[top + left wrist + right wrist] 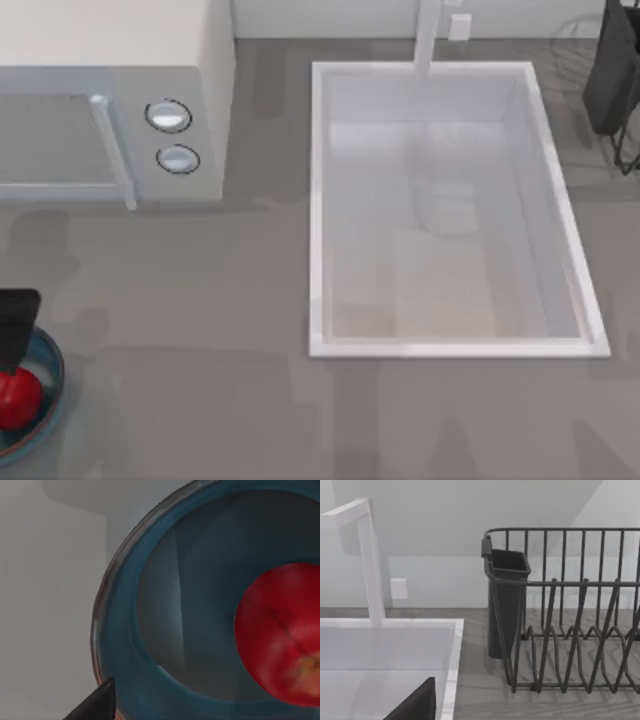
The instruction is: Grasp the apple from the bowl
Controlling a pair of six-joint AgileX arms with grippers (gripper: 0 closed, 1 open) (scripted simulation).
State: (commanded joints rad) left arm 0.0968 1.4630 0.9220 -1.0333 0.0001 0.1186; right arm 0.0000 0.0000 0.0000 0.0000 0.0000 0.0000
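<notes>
Looking down from above, we see one red apple (17,397) lying in the one teal bowl (52,385) at the tabletop's (200,380) near left edge, with our left pincer (15,330) hanging over the bowl's far side. Our left wrist view adds the apple's dimpled top and one dark fingertip (97,702) at the bowl's rim; whether the pincer is apart or together we cannot tell. Our right arm sits parked at the far right, facing a dish rack (570,630) beside the sink (450,210).
</notes>
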